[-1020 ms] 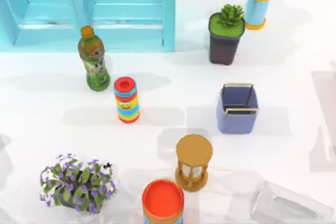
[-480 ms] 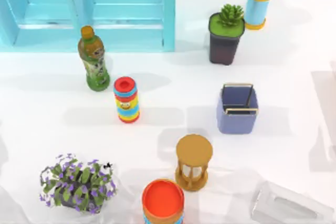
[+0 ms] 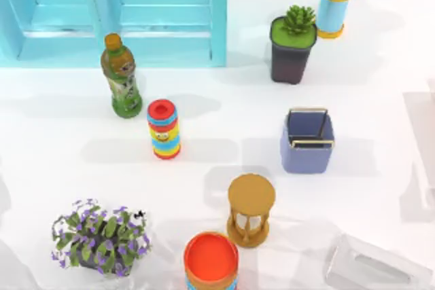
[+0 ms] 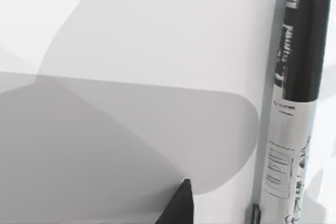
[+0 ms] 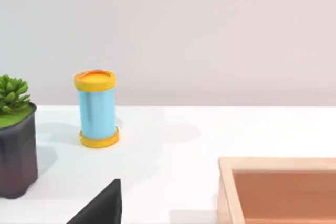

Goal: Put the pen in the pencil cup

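Observation:
The pen, with a black upper barrel and a white printed lower barrel, lies on the white table in the left wrist view. A dark part of my left gripper sits close beside it, apart from it. The pencil cup, periwinkle blue with a metallic rim, stands upright right of the table's middle in the top view. A dark part of my right gripper shows low in the right wrist view, facing the back of the table.
A green bottle, a striped can, a wooden hourglass, an orange-topped can and a purple-flowered plant crowd the left and front. At the back stand a succulent pot, a light-blue cylinder and a turquoise shelf.
No object on the table has moved. Only the faint shadows at the top view's lower left edge have shifted a little.

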